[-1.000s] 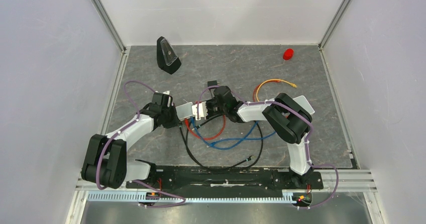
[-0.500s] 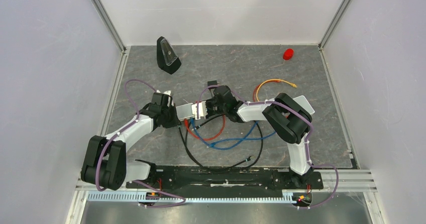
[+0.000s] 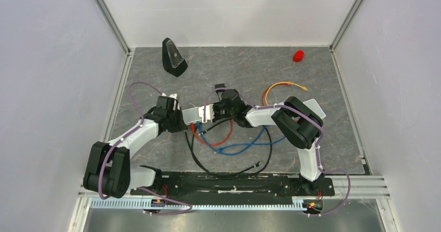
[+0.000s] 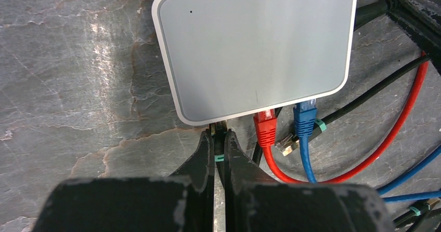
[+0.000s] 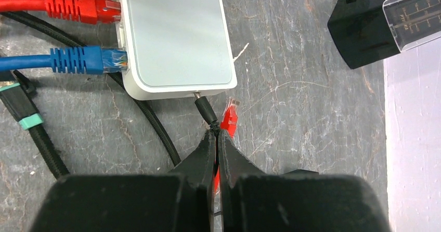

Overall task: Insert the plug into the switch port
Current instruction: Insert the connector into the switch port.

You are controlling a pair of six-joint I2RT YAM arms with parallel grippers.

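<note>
The switch, a flat pale grey-white box (image 4: pixel 255 44) (image 5: pixel 174 34) (image 3: pixel 193 115), lies mid-table. Its port edge faces my left gripper (image 4: pixel 219 134) (image 3: pixel 184 118), which is shut on a black plug (image 4: pixel 219 138) with a green band. The plug's tip sits right at the box's edge, left of a red plug (image 4: pixel 266 125) and a blue plug (image 4: pixel 305 118) that sit in ports there. My right gripper (image 5: pixel 216 134) (image 3: pixel 213 112) is at the box's other side. It is shut on a thin black lead (image 5: pixel 206 110) that enters the box.
A black wedge-shaped device (image 3: pixel 173 57) (image 5: pixel 385 24) stands at the back left. Red, blue and black cables (image 3: pixel 229 143) loop in front of the box. A loose red plug (image 5: pixel 230 118) lies by my right fingertips. An orange cable (image 3: pixel 283 86) and a red knob (image 3: pixel 298 55) are at the back right.
</note>
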